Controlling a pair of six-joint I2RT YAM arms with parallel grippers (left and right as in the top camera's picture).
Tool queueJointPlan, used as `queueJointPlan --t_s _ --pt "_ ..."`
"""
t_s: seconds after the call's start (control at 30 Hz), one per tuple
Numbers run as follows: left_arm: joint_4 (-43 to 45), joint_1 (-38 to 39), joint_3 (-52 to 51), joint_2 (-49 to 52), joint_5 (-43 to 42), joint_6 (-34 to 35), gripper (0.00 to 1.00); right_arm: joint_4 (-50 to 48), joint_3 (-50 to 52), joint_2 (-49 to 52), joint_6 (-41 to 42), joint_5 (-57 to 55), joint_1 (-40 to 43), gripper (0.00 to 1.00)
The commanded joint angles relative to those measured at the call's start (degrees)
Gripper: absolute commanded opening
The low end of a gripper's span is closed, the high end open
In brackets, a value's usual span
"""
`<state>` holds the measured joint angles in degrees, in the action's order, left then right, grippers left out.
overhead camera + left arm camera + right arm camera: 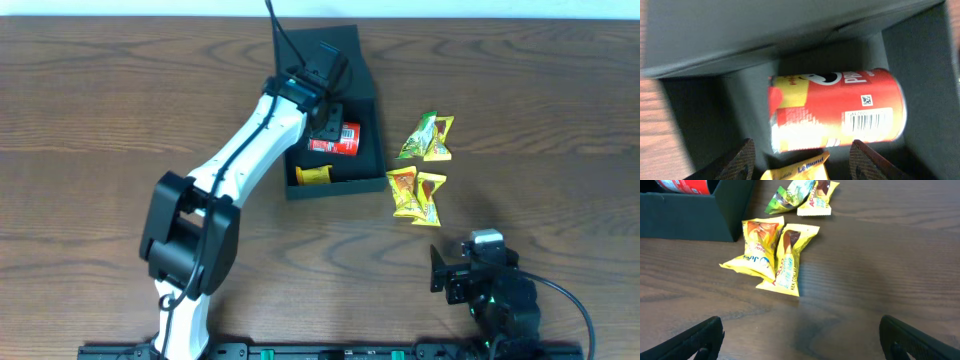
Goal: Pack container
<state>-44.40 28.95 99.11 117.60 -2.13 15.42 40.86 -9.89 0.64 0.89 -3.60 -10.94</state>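
Note:
The dark teal container stands open at the back centre, its flap lid up at the far side. Inside lie a red Pringles can and a yellow packet. My left gripper is above the container, over the can. In the left wrist view its fingers are about half open, with the can ahead and the yellow Lemond packet low between them, not gripped. My right gripper is open and empty over the table at the front right, fingers wide apart.
Two yellow snack packs lie just right of the container's front corner, also in the right wrist view. A green and a yellow pack lie behind them. The container's corner shows at the right wrist view's top left.

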Motion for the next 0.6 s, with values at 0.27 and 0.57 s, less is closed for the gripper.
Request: queueJointPlan --t_s 0.27,0.57 --pt "-1.4 -5.6 0.2 -0.1 2.4 4.3 0.07 0.1 0.7 -0.3 0.6 -0.2 0.4 0.99" --pt "-2.0 -5.0 0.2 4.0 -1.4 2.6 0.06 0.1 0.7 -0.3 0.6 -0.2 0.4 0.99"
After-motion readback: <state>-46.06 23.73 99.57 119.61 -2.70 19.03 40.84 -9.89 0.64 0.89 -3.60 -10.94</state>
